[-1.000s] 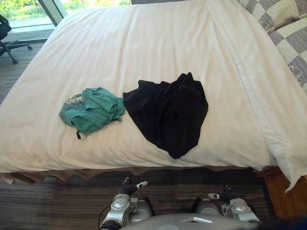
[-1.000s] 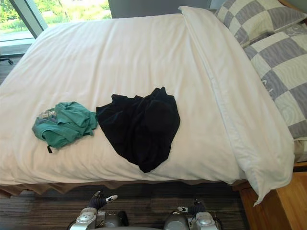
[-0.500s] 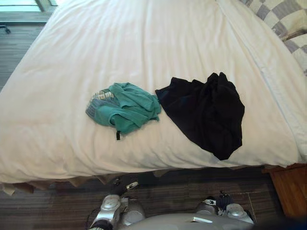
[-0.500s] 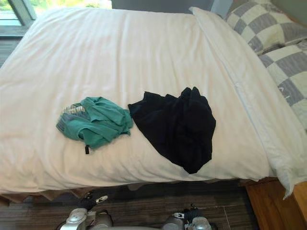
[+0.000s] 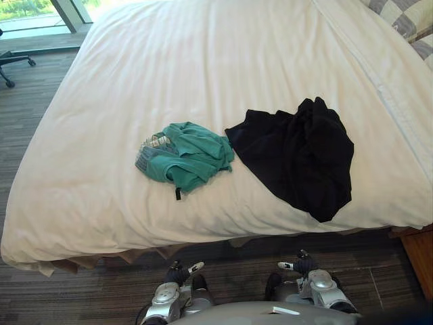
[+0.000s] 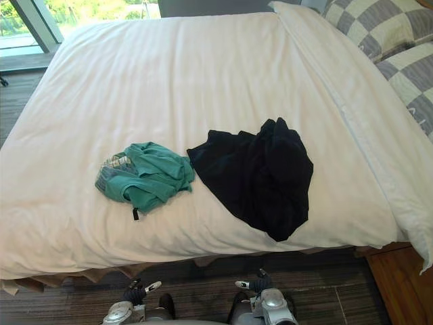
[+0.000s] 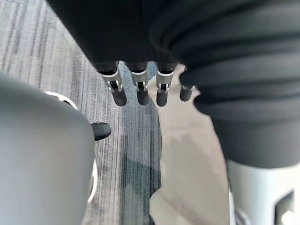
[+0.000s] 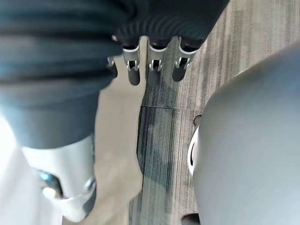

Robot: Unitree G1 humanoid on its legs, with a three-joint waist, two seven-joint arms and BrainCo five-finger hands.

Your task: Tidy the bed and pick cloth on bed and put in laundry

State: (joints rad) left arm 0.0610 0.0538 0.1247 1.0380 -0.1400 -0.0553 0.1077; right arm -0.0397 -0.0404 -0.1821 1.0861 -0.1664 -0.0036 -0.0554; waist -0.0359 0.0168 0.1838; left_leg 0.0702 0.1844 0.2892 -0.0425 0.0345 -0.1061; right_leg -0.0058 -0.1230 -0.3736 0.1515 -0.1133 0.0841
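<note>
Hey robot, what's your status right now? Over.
Left robot hand and right robot hand open, empty, hanging low. Green cloth and black cloth side by side on the bed, untouched. Nothing blocking them.

1. No words, numbers, brands or signs can be read anywhere.
2. The green cloth [image 5: 193, 154] has a grey-and-white patterned patch [image 5: 151, 145] at its left edge. Whether this is lettering or only a pattern cannot be told.
3. A small black tag [image 5: 178, 194] sticks out at the near edge of the green cloth. It is too small to show any print.
4. The black cloth [image 5: 301, 157] beside it shows plain dark fabric with no marking.
5. The checked pillows [image 6: 375, 27] show grey and pale squares, with no legible lettering.
</note>
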